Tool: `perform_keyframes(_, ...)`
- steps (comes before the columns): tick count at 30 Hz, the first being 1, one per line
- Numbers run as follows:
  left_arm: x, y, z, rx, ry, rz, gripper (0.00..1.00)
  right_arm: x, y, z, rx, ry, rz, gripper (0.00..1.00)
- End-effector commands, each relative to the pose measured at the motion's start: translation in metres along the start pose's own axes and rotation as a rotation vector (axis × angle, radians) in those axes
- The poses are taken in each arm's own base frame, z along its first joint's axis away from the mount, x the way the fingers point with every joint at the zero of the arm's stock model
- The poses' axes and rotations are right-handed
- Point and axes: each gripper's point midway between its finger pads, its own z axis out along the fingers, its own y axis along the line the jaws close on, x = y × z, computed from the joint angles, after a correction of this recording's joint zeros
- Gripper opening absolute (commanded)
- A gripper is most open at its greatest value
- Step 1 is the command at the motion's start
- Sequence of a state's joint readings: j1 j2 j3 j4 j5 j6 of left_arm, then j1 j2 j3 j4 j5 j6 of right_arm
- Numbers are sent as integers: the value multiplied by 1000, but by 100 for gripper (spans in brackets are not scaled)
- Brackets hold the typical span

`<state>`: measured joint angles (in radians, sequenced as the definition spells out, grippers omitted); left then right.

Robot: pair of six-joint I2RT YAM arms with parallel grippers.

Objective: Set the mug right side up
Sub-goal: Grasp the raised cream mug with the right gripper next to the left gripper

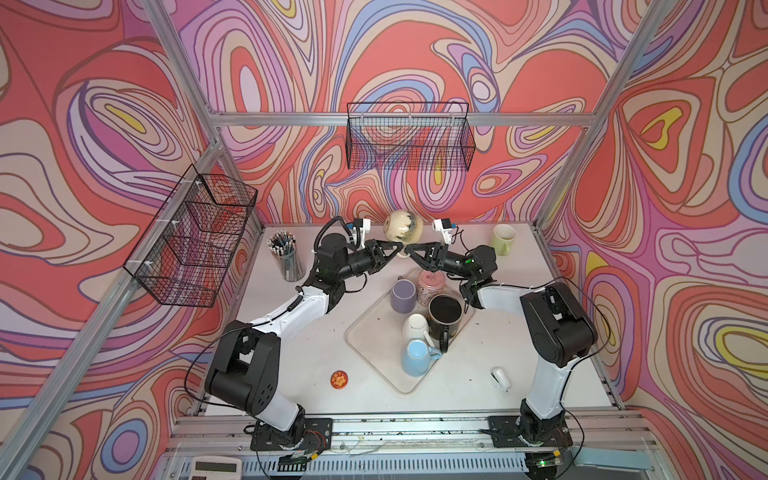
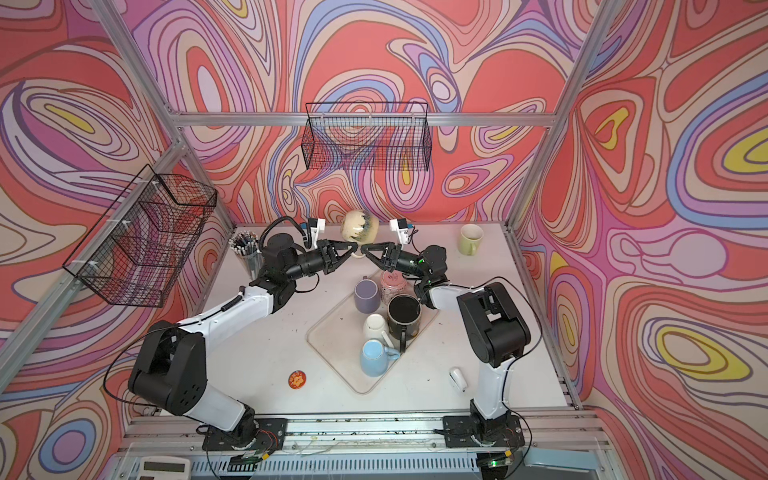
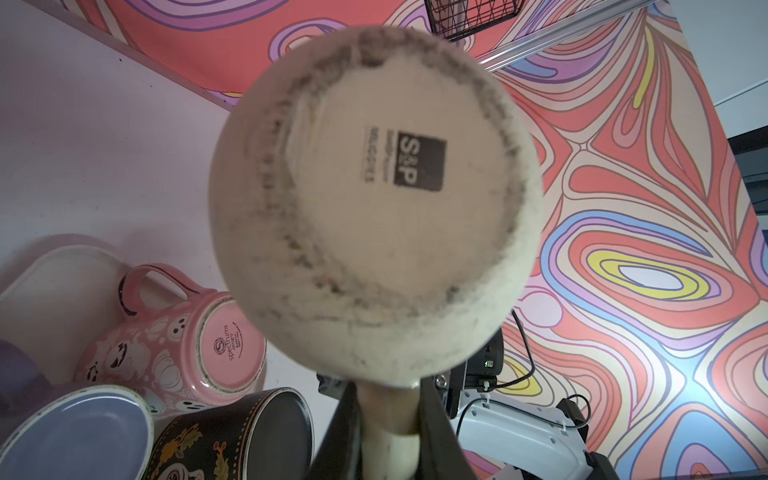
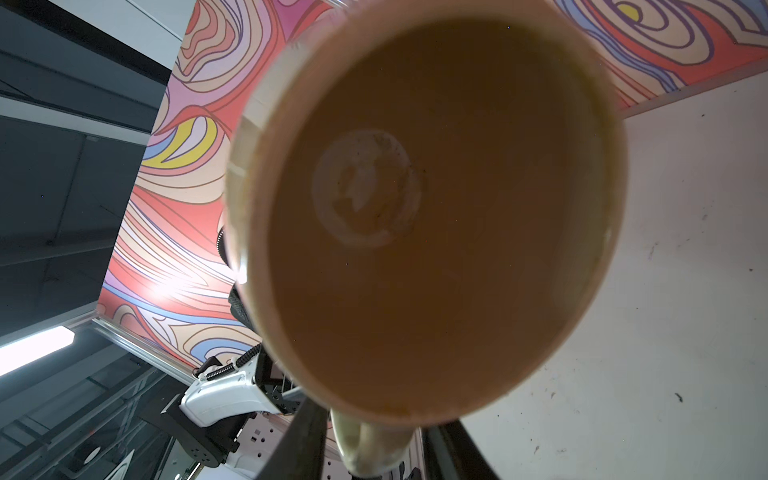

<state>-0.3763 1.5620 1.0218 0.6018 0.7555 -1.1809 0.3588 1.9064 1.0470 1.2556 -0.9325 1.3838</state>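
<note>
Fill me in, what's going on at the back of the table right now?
Both arms meet at the back of the table with the cream mug between them, held off the surface and lying on its side. The left end effector is shut on its handle; the right end effector has its fingers either side of the same handle, though a firm grip isn't clear. The mug isn't upright yet. Other mugs sit in the tray below.

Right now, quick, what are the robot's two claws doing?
Left gripper: closed on the handle of the cream mug.
Right gripper: jaws around the same handle; gripping or not cannot be told.
</note>
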Motion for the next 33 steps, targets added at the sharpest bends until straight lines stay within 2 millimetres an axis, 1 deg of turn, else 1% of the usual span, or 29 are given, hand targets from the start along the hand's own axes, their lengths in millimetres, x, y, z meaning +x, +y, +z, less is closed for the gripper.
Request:
perform_keyframes(1, -16, -60, -1, 179, -25, 148, 0, -16, 7, 1, -46, -44, -2, 35)
perform_keyframes(8, -14, -51, 1, 168, -14, 131, 0, -22, 11, 6, -61, -48, -9, 36)
perform_keyframes(10, -13, -50, 3, 171, -12, 125, 0, -24, 12, 7, -80, -50, 3, 33)
perform_keyframes(14, -14, -47, 5, 176, -10, 112, 0, -30, 18, 9, -132, -59, 26, 33)
perform_keyframes(18, -13, -46, 6, 171, -7, 114, 0, -29, 21, 11, -119, -47, 16, 41)
perform_keyframes(20, -12, -45, 6, 170, -4, 114, 0, -29, 24, 11, -111, -49, 6, 42)
perform_keyframes(22, -12, -45, 7, 169, -4, 113, 0, -30, 28, 11, -115, -51, -1, 35)
perform_keyframes(27, -9, -42, 6, 163, 1, 108, 0, -33, 31, 11, -122, -59, -1, 20)
perform_keyframes(29, -7, -39, 7, 156, 10, 104, 0, -34, 32, 11, -126, -63, 1, 6)
perform_keyframes(30, -6, -38, 6, 151, 11, 102, 0, -34, 33, 11, -127, -64, 4, 1)
perform_keyframes(33, -4, -34, 4, 133, 12, 106, 0, -35, 35, 11, -135, -70, 4, 0)
